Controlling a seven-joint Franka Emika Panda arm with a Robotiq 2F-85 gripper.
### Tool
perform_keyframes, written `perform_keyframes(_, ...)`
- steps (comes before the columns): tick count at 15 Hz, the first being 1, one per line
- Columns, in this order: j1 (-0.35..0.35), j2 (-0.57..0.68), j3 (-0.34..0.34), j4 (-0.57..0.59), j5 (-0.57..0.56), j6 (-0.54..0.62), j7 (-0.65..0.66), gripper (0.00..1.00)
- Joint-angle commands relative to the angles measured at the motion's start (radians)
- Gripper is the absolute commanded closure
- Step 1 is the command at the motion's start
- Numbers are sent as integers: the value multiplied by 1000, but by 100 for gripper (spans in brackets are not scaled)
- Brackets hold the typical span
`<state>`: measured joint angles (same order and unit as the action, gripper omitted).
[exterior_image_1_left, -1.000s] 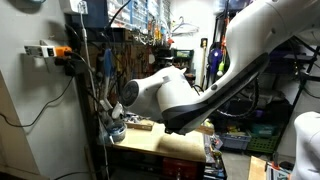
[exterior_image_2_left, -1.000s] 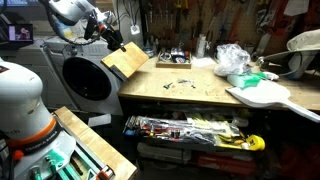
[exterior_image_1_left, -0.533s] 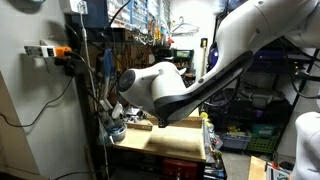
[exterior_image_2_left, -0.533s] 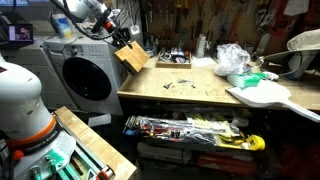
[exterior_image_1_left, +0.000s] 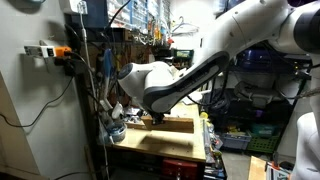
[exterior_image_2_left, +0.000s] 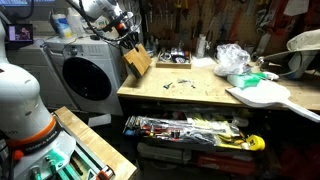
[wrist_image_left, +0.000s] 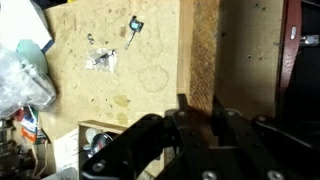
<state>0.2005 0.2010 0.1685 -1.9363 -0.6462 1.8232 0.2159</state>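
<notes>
**The gripper is holding a wooden board, tilted, at the end of the workbench.**

In an exterior view, the gripper (exterior_image_1_left: 150, 117) is pinching a wooden board (exterior_image_1_left: 176, 125) low over the workbench (exterior_image_1_left: 160, 147), with the arm arching down from above and its wrist bent low; whether the board is touching the top is unclear. In an exterior view, the board (exterior_image_2_left: 138, 62) is hanging tilted over the workbench (exterior_image_2_left: 200, 96) end, beside the washing machine (exterior_image_2_left: 85, 75). I judge the pick-up done, but the board is not lying flat. In the wrist view, the gripper (wrist_image_left: 198, 112) is clamping the board (wrist_image_left: 202, 55) by its edge, jaws closed on it, over the workbench top (wrist_image_left: 150, 85).
</notes>
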Motion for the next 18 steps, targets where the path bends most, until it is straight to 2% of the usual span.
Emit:
perform_keyframes(1,-16,49,-15,92,98,-21,-100,94)
perform_keyframes(7,-38,68,-41,149,189,21,-204,94)
perform_keyframes(13,-100,49,-66,128,305,137,-337,94)
perform_keyframes(18,-135,56,-79,151,383,127,-449,94)
